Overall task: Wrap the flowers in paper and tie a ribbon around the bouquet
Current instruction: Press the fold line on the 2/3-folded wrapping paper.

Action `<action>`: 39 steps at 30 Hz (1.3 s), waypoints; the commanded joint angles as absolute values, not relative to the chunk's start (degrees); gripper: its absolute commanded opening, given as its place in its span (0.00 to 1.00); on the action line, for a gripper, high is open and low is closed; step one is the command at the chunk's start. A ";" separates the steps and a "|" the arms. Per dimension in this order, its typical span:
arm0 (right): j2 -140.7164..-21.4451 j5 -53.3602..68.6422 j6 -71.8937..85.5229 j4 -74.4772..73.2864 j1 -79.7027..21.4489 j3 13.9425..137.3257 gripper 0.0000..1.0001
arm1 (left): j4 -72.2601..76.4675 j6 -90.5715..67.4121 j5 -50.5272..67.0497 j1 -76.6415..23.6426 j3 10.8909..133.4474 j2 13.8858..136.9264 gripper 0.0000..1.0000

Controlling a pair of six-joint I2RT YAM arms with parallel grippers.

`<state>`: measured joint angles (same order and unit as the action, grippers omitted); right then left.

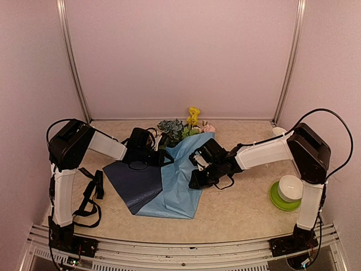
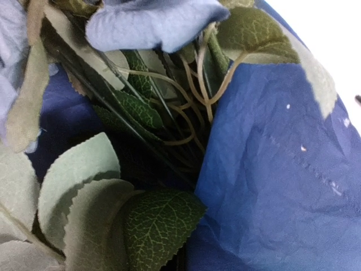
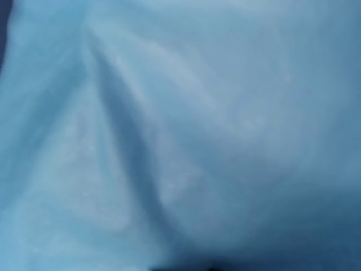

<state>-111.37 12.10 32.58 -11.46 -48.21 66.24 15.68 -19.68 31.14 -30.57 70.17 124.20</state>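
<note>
backdrop: pale pink walls around a mottled beige table (image 1: 237, 217).
left end effector (image 1: 141, 153): at 10 o'clock from the table's middle, at the light paper flap over the stems. its jaws are together. its wrist view is filled with leaves and stems, so i cannot tell whether any stem is pinched between them.
flowers (image 1: 172, 129): blooms at 12 o'clock by the back wall, with stems running toward 6 o'clock onto the sheet.
paper (image 1: 175, 195): mid-table under the stems. the dark face shows on the 9 o'clock side and the light face on the 3 o'clock side, where one light flap is raised against the stems.
right end effector (image 1: 198, 179): at the paper's 3 o'clock edge. its wrist view is only blurred light blue, so i cannot tell whether the jaws are apart or together.
bowl (image 1: 290, 188): white, on a green plate (image 1: 275, 201) at 4 o'clock, well apart from the sheet.
handling: the paper looks light, thin and easily creased, so it is probably best pinched at an edge or corner. the stems look thin and springy, so the hold likely belongs low on the bunch, away from the soft blooms.
</note>
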 commanded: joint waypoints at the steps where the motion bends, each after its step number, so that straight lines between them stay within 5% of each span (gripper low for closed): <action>1: -112.15 11.33 31.40 -15.21 -48.16 65.02 0.22 | 15.33 -20.35 27.74 -30.08 69.71 121.09 0.05; 8: -112.35 11.26 31.51 -14.73 -48.79 63.46 0.22 | 9.84 -22.17 14.94 -26.58 72.36 117.68 0.38; 15: -112.39 11.06 31.07 -14.13 -49.15 63.91 0.23 | 7.11 -22.00 3.71 -23.31 64.54 102.91 0.39; 24: -113.36 11.29 30.08 -14.68 -50.36 66.52 0.24 | -1.94 -20.61 3.89 -49.22 48.66 81.53 0.38; 39: -113.44 8.73 30.67 -13.44 -52.90 64.68 0.25 | -11.95 -34.34 -9.38 -67.08 39.07 89.12 0.21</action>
